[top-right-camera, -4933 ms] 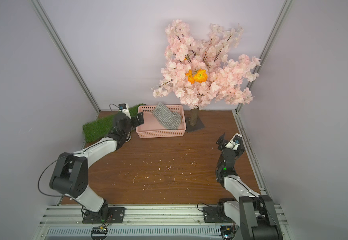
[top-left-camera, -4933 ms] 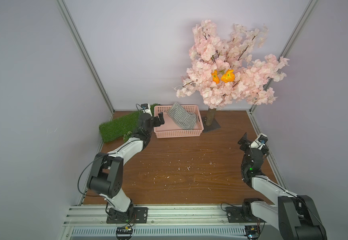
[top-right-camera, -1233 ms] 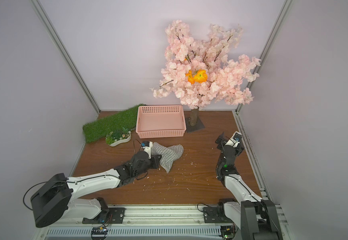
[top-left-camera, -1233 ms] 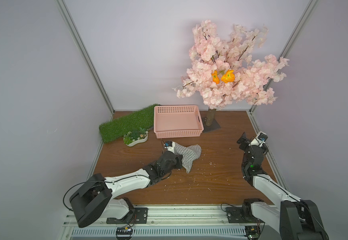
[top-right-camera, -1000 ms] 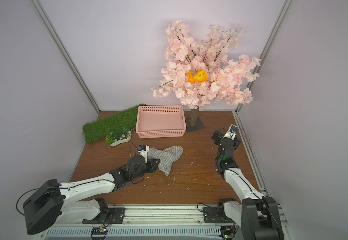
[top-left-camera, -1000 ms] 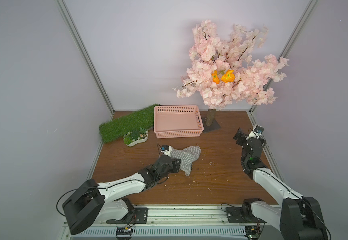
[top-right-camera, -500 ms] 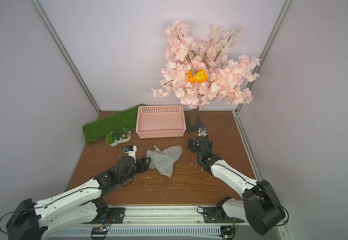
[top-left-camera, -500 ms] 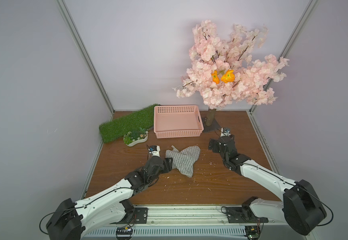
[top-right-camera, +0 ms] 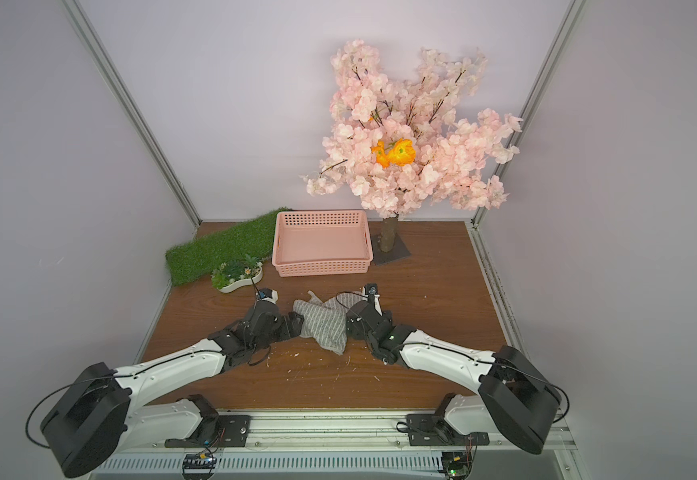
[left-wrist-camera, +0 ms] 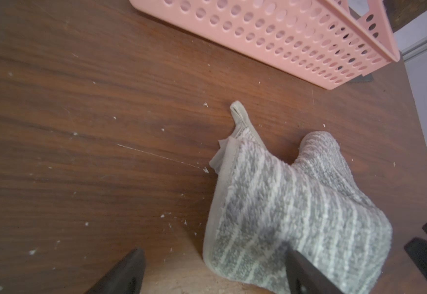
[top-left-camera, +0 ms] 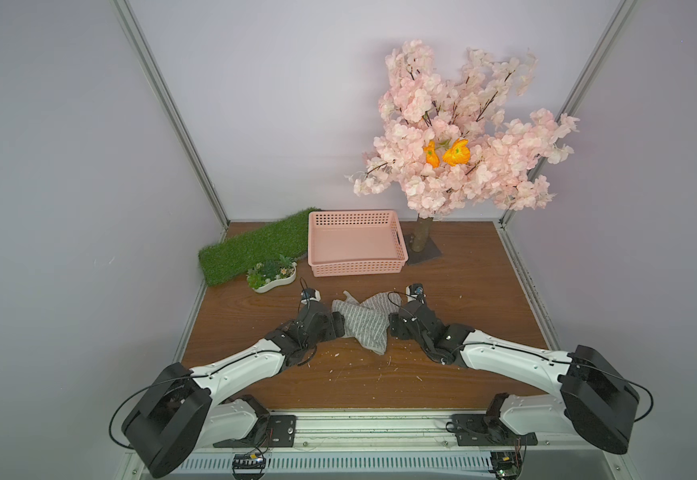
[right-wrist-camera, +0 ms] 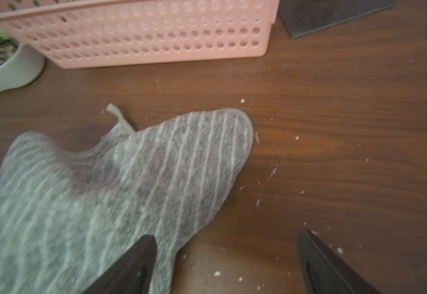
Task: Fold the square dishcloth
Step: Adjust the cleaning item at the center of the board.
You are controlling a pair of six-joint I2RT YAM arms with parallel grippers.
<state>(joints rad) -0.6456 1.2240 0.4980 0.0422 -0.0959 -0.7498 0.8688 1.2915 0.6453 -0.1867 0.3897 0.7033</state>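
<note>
Dishcloth (top-left-camera: 364, 322) lies crumpled on the brown wooden table (top-left-camera: 475, 299), near the middle, at 6 o'clock from the pink basket (top-left-camera: 355, 266) and apart from it. In both top views its long axis runs roughly from 11 o'clock to 5 o'clock: two rounded lobes face the basket, and the body narrows to a corner pointing at about 5 o'clock. A small fabric loop (left-wrist-camera: 238, 114) sticks out at the 11 o'clock end. The dishcloth is soft, fuzzy grey pile crossed by thin whitish stripes, edged with a smooth, plain grey hem (left-wrist-camera: 222, 178); it bulges in humps and is not flat. The basket is rigid plastic with rows of round holes in its walls. White crumbs speckle the wood grain. The left gripper (left-wrist-camera: 213, 252) sits at the cloth's 9 o'clock side, jaws spread wide, one dark finger over the pile, clamping nothing. The right gripper (right-wrist-camera: 226, 234) sits at the 3 o'clock side, jaws likewise spread wide, one finger over the cloth's edge, gripping nothing.
</note>
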